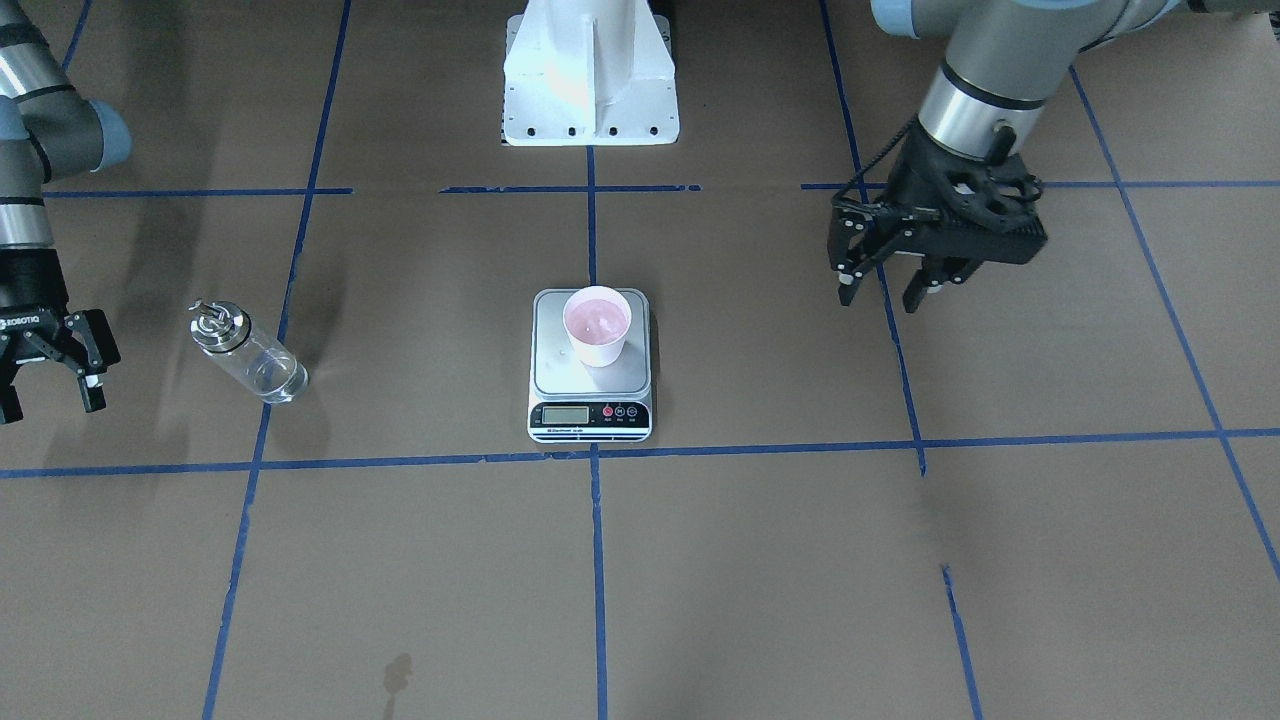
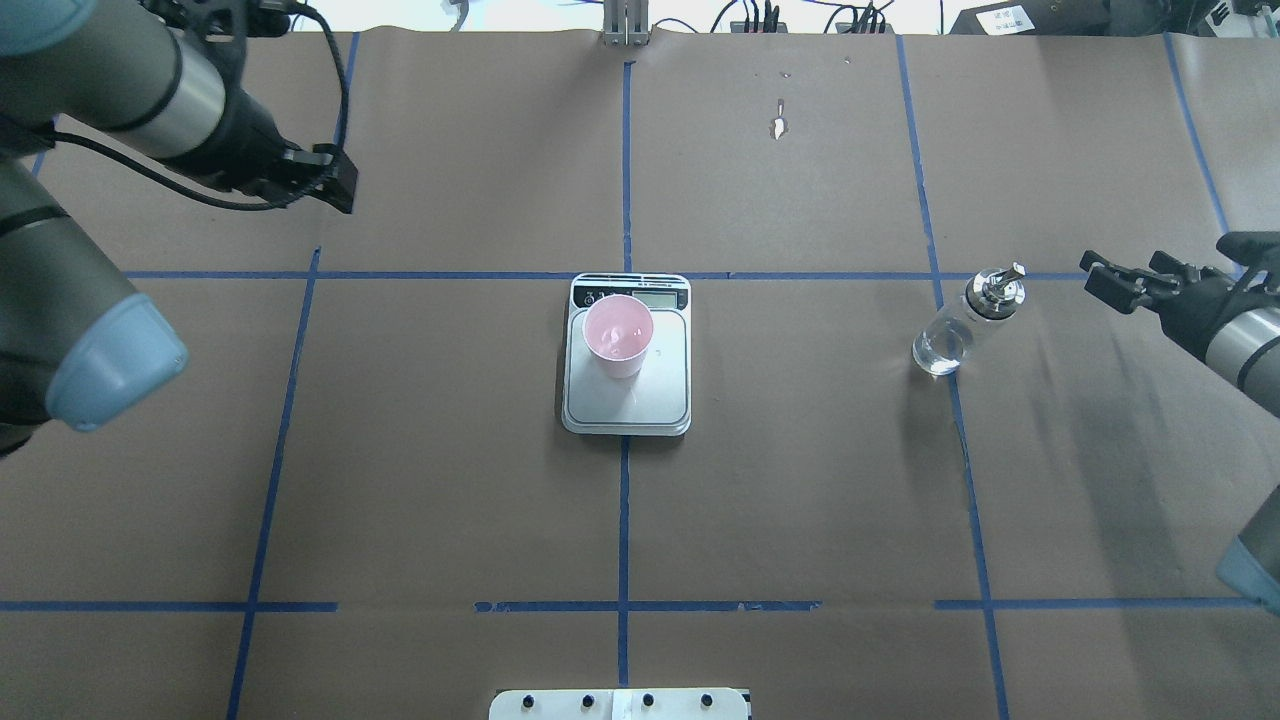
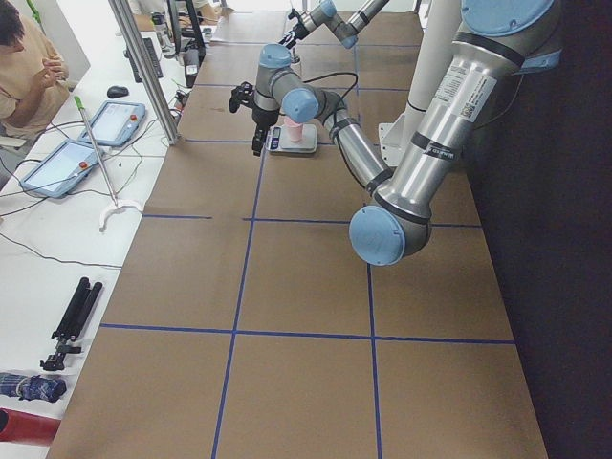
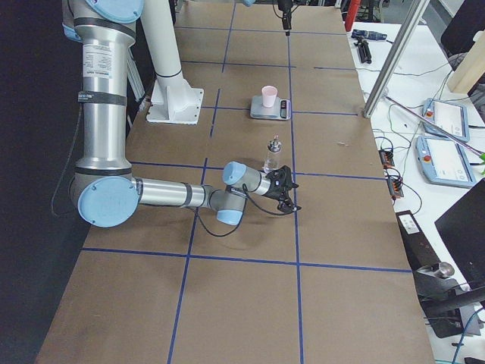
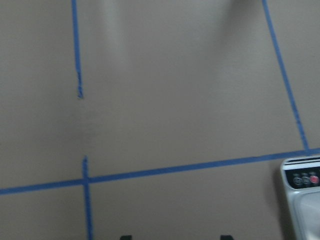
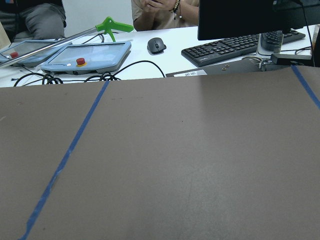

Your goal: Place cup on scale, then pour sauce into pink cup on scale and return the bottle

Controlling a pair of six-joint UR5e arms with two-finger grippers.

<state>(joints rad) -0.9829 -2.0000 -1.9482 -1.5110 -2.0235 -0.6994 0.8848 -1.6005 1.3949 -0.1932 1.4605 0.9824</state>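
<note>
The pale pink cup [image 1: 597, 327] stands upright on the silver-grey scale [image 1: 560, 375] at the table's middle; cup [image 2: 618, 338] and scale [image 2: 660, 395] also show in the overhead view. The clear glass bottle [image 1: 248, 353] with a metal cap stands on the table on my right side, with clear sauce low inside, and shows in the overhead view [image 2: 958, 328]. My right gripper [image 1: 50, 405] is open and empty, a short way beyond the bottle. My left gripper [image 1: 880, 298] is open and empty, raised, well off to the scale's side. The left wrist view shows only a corner of the scale [image 5: 302, 200].
Blue tape lines grid the brown paper table. The robot's white base [image 1: 590, 80] stands behind the scale. Beyond the far table edge are tablets [image 6: 85, 56], a mouse, a keyboard and seated people.
</note>
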